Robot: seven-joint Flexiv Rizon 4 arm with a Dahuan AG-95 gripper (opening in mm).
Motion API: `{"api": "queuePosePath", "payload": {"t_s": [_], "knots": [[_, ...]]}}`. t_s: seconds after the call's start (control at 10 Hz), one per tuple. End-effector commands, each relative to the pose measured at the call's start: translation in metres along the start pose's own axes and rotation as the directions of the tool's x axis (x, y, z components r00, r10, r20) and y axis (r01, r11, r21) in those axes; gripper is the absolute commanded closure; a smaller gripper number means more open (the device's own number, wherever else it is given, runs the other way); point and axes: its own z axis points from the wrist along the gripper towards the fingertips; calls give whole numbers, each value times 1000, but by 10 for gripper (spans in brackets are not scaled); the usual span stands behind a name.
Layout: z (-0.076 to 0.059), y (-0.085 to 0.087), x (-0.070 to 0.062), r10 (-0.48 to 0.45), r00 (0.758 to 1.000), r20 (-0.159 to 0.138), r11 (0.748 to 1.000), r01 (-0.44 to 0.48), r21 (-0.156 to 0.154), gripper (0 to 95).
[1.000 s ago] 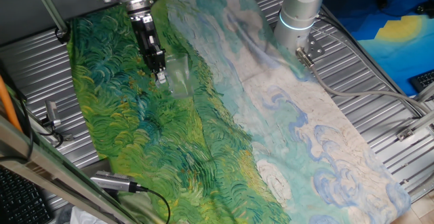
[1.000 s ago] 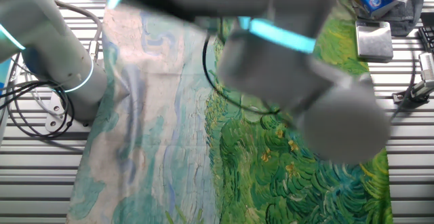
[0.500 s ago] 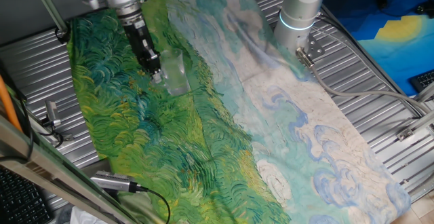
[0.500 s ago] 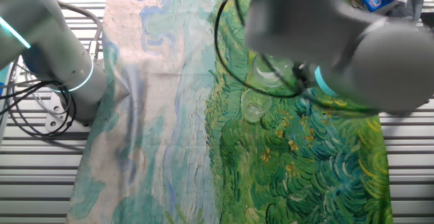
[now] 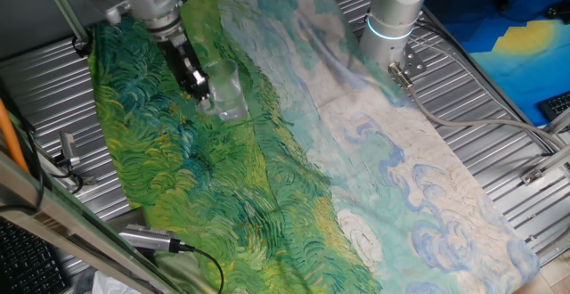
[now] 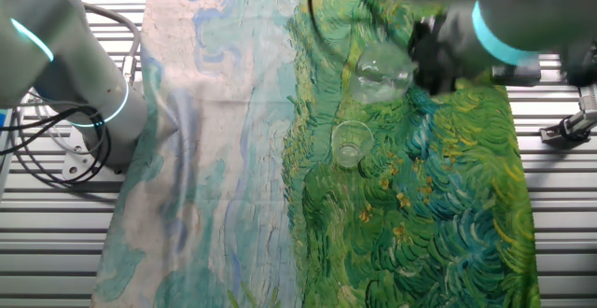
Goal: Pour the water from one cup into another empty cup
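Observation:
My gripper (image 5: 199, 87) is shut on a small clear glass cup (image 5: 225, 82) and holds it well above the green part of the painted cloth. In the other fixed view the gripper (image 6: 413, 65) holds this cup (image 6: 380, 73) tilted, with its rim turned towards a second clear cup (image 6: 350, 143). That second cup stands upright on the cloth, a little below and left of the held one. In the one fixed view the second cup (image 5: 234, 112) is hard to make out, right below the held cup. I cannot make out any water in either cup.
The painted cloth (image 5: 383, 178) covers the slatted metal table (image 5: 53, 89). The arm's base (image 5: 393, 13) stands at the cloth's far edge and also shows in the other fixed view (image 6: 89, 93). A cabled device (image 5: 150, 238) lies at the near left corner. A clamp (image 6: 569, 126) sits at the right.
The arm has swung with the cup in the gripper. In the other fixed view it no longer hides the cloth, and both cups now show. The held cup now hangs tilted by the standing one.

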Motion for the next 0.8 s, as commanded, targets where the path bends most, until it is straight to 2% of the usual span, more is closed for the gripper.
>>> {"api": "queuePosePath", "payload": {"t_s": [0.1, 0.3, 0.5, 0.6, 0.8], "knots": [[-3, 35, -14, 18, 1000, -25, 998, -16, 67, 950], [-2, 54, -11, 36, 999, -24, 997, -34, 73, 950], [-2, 63, -7, 43, 999, -19, 996, -41, 76, 950], [-5, 73, 1, 36, 999, -25, 996, -33, 83, 950], [-5, 77, 8, 33, 999, -23, 996, -31, 78, 950]]}}
